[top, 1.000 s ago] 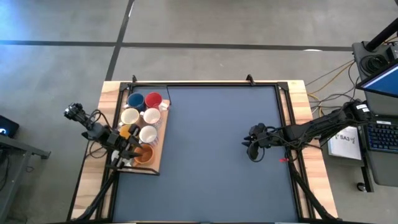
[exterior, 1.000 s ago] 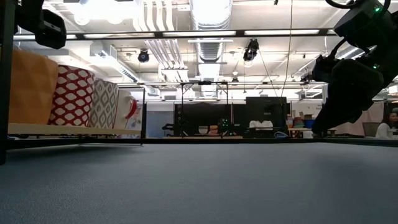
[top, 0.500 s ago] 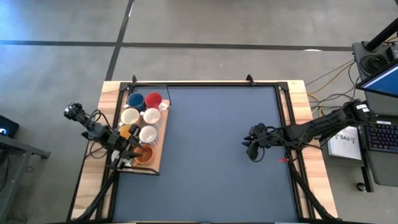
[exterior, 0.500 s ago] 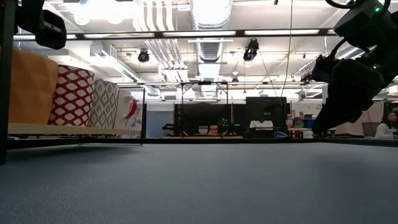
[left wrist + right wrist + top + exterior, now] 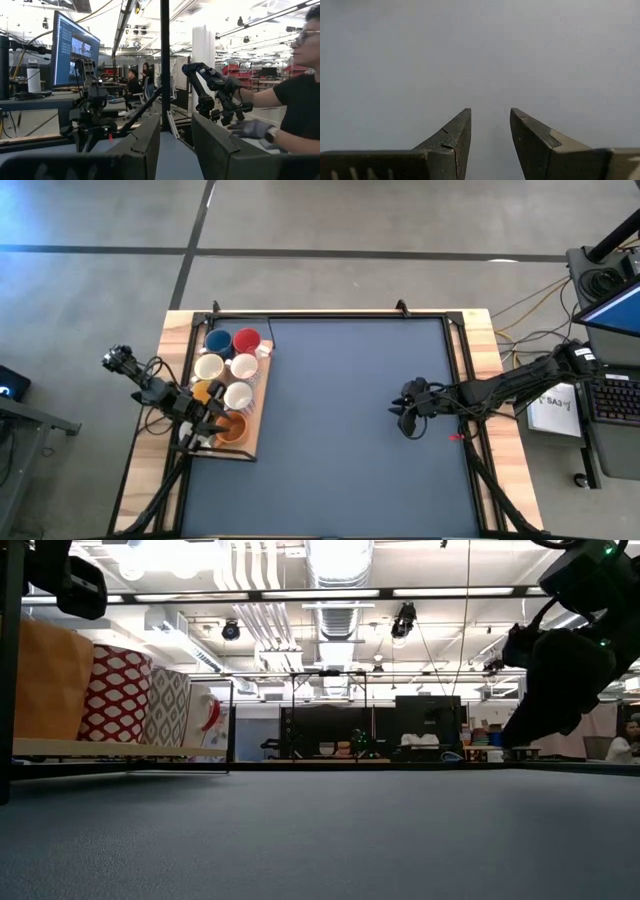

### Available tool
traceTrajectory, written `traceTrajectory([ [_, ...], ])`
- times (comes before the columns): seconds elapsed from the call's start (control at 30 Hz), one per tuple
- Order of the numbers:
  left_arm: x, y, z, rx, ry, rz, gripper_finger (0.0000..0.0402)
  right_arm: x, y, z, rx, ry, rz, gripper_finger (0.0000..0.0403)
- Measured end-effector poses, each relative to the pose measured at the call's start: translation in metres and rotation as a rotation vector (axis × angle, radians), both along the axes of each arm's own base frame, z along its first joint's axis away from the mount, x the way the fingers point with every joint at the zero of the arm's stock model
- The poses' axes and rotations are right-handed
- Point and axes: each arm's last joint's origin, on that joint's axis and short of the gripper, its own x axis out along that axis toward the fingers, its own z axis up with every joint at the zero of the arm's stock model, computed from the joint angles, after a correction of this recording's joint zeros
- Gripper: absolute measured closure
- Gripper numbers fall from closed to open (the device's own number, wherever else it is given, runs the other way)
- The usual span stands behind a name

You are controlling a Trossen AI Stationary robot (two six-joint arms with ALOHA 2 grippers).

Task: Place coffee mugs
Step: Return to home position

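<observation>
- A robotics lab, likely in an open industrial hall: exposed ceiling ducts (image 5: 335, 570), concrete floor (image 5: 350, 220).
- Another robot arm (image 5: 207, 87), a monitor (image 5: 75, 52), people at desks (image 5: 132, 82).

Dark-topped bench (image 5: 340, 480), wooden shelf (image 5: 240, 451) at its left edge carrying coffee mugs (image 5: 238, 395) in two rows, blue mug (image 5: 218, 342) and red mug (image 5: 247, 340) farthest back, left pincer (image 5: 206, 428) just beside the nearest orange mug (image 5: 231, 429), right pincer (image 5: 408, 420) over bare bench right of centre.

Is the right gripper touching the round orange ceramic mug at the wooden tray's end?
Apart. High view: the right gripper hangs over the grey table mat, far from the orange ceramic mug.
</observation>
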Motion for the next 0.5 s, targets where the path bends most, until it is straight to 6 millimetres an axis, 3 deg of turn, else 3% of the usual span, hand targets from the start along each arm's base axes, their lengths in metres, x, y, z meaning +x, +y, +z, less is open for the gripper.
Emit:
traceTrajectory([
  [0.27,0.0,0.0,0.0,0.001,0.002,0.0,0.0306,-0.028,-0.006,-0.001,-0.03,0.126,-0.006,0.0277],
  [0.5,0.0,0.0,0.0,0.004,0.005,0.0,0.0306,-0.038,-0.008,0.003,0.004,-0.035,-0.004,0.0278],
])
